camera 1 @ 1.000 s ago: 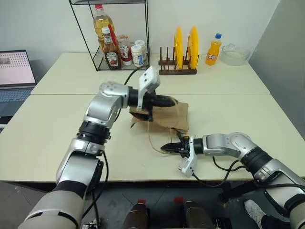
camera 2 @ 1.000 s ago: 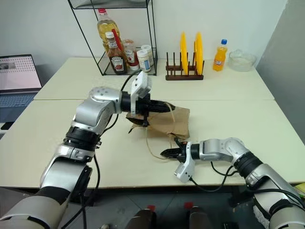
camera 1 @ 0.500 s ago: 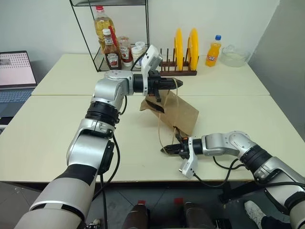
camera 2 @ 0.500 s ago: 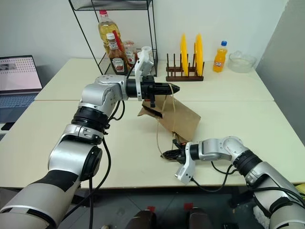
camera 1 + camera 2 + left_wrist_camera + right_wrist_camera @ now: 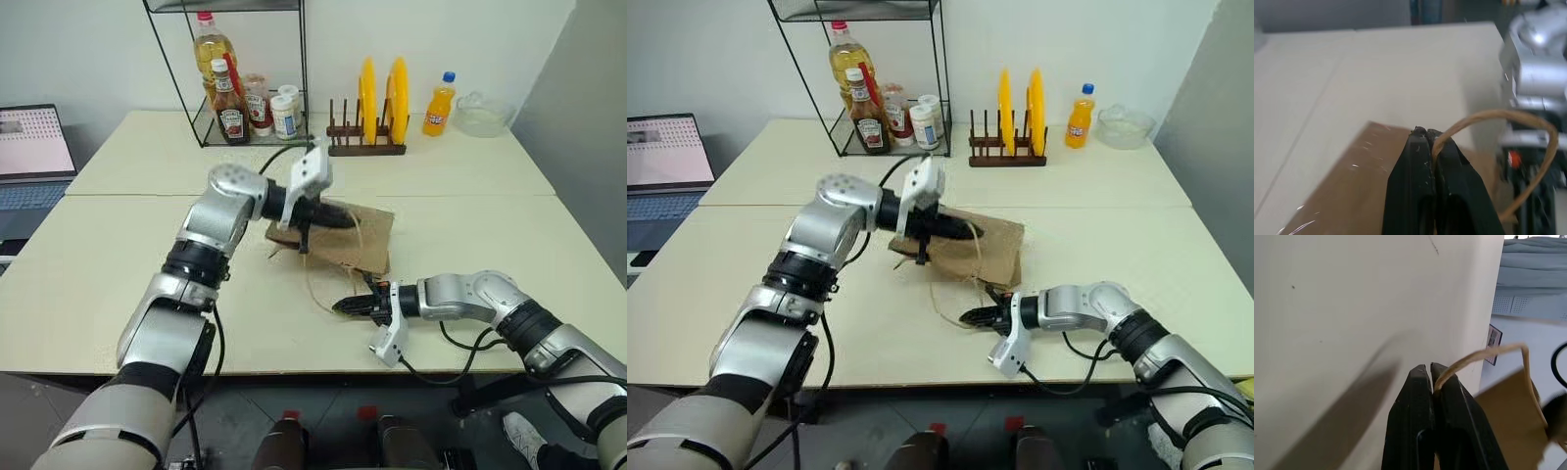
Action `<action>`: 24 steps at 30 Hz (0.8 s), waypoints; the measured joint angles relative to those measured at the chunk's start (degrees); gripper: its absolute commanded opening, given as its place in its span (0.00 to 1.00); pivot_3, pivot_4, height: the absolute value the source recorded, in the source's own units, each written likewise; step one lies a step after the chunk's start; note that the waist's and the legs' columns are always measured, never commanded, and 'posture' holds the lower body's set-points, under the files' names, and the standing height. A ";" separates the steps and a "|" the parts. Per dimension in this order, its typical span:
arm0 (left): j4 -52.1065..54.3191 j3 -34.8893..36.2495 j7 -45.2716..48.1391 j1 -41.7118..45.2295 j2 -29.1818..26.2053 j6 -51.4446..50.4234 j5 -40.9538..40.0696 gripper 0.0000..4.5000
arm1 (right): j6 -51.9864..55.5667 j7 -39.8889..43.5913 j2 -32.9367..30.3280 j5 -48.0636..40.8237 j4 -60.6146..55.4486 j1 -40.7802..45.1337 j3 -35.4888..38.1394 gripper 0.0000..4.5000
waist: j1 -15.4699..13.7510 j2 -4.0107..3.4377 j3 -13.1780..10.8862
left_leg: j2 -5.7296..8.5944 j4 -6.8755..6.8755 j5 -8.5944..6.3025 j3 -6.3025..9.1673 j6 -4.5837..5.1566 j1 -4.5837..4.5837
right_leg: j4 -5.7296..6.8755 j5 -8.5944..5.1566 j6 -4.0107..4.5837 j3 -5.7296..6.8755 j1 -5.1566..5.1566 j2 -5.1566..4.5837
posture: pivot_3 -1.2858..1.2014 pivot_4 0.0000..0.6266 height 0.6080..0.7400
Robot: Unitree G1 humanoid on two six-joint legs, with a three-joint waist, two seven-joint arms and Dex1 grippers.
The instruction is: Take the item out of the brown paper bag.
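The brown paper bag [image 5: 343,238] hangs creased and tilted above the worktop [image 5: 470,176], its inside hidden — whether the cola bottle is within cannot be told — and the laptop [image 5: 29,162] is cut off by the picture's left edge.

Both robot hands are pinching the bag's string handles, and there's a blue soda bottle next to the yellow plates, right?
Nearly. The soda bottle beside the yellow plates is orange with a blue cap, as the left eye view shows. The handle part is right.
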State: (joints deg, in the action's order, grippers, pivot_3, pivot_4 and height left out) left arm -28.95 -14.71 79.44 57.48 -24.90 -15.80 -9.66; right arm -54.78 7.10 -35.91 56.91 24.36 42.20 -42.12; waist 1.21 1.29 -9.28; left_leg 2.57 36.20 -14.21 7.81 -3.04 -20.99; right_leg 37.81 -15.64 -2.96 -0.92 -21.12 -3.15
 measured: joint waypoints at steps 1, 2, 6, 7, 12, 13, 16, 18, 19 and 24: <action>0.45 -0.58 0.16 -0.16 -0.03 0.30 0.35 0.00 | 0.00 0.54 0.00 -0.27 -0.01 0.00 0.03 0.01 | -0.11 0.00 0.00 | 0.00 0.00 -0.01 0.00 0.01 -0.01 | -0.03 0.00 -0.01 0.01 0.00 0.00 | 0.52 0.24 1.00; 0.92 -0.91 0.27 -0.16 0.01 0.69 0.78 0.00 | -0.01 0.83 0.00 -0.34 -0.05 0.00 0.04 0.01 | -0.15 0.00 0.00 | 0.00 0.00 -0.01 0.00 0.01 -0.01 | -0.03 0.00 -0.01 0.01 0.00 0.00 | 0.52 0.24 1.00; -0.41 -0.97 -0.75 2.01 3.81 1.66 1.13 0.00 | -0.15 1.68 0.10 -0.26 -0.07 0.16 -0.01 0.01 | -0.34 0.02 0.01 | 0.01 -0.02 -0.01 0.01 0.02 0.00 | -0.05 -0.14 -0.23 0.03 0.02 0.00 | 0.52 0.24 1.00; -1.33 -0.85 -1.55 3.09 5.30 1.22 1.00 0.00 | -0.19 1.73 0.14 -0.19 -0.07 0.22 -0.07 0.01 | -0.34 0.04 0.02 | 0.01 -0.02 -0.01 0.00 0.03 0.00 | -0.06 -0.14 -0.24 0.02 0.02 0.00 | 0.52 0.24 1.00; -11.11 3.73 -6.86 11.97 10.68 -2.52 -1.33 0.00 | -0.29 1.71 0.22 0.95 -0.71 0.54 -0.70 0.01 | -0.15 0.06 0.04 | 0.01 -0.09 -0.01 -0.02 0.03 0.04 | -0.06 -0.17 -0.28 0.00 0.03 0.01 | 0.52 0.24 1.00; -14.11 5.19 -8.30 13.98 11.05 -3.31 -1.75 0.00 | -0.08 1.71 0.21 1.14 -0.74 0.55 -0.73 0.01 | -0.14 0.08 0.05 | 0.02 -0.09 -0.01 0.00 0.03 0.05 | -0.07 -0.17 -0.29 0.01 0.04 0.01 | 0.52 0.24 1.00; -20.64 8.64 -11.45 18.04 10.93 -5.73 -2.48 0.00 | 0.35 1.71 0.11 2.05 -1.06 0.54 -0.73 0.01 | -0.15 0.13 0.11 | 0.05 -0.09 -0.01 0.03 0.03 0.09 | -0.11 -0.19 -0.32 0.03 0.10 0.01 | 0.52 0.24 1.00; -24.93 10.43 -13.71 19.44 11.08 -7.42 -2.79 0.00 | 0.66 1.71 0.04 2.59 -1.23 0.54 -0.73 0.01 | -0.16 0.18 0.14 | 0.05 -0.09 -0.01 0.07 0.03 0.10 | -0.12 -0.19 -0.33 0.06 0.11 0.01 | 0.52 0.24 1.00; -26.64 11.09 -15.04 19.83 11.21 -7.84 -2.87 0.00 | 0.81 1.70 0.02 2.68 -1.25 0.53 -0.73 0.01 | -0.17 0.21 0.16 | 0.06 -0.09 -0.01 0.09 0.03 0.10 | -0.12 -0.19 -0.33 0.07 0.14 0.01 | 0.52 0.24 1.00; -32.33 14.29 -19.05 21.88 12.19 -8.73 -3.00 0.00 | 2.04 1.66 -0.42 2.74 -1.80 0.06 -0.72 0.01 | -0.27 0.30 0.21 | 0.07 -0.09 0.00 0.16 0.02 0.11 | -0.16 -0.18 -0.35 0.09 0.19 0.00 | 0.52 0.24 1.00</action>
State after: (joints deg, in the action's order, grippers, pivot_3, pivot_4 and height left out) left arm -61.29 -0.42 60.39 79.36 -12.71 -24.53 -12.66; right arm -52.74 8.75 -36.33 59.64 22.55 42.26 -42.84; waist 0.93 1.59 -9.07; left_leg 2.64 36.12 -14.21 7.96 -3.02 -20.88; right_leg 37.65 -15.82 -3.31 -0.83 -20.93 -3.15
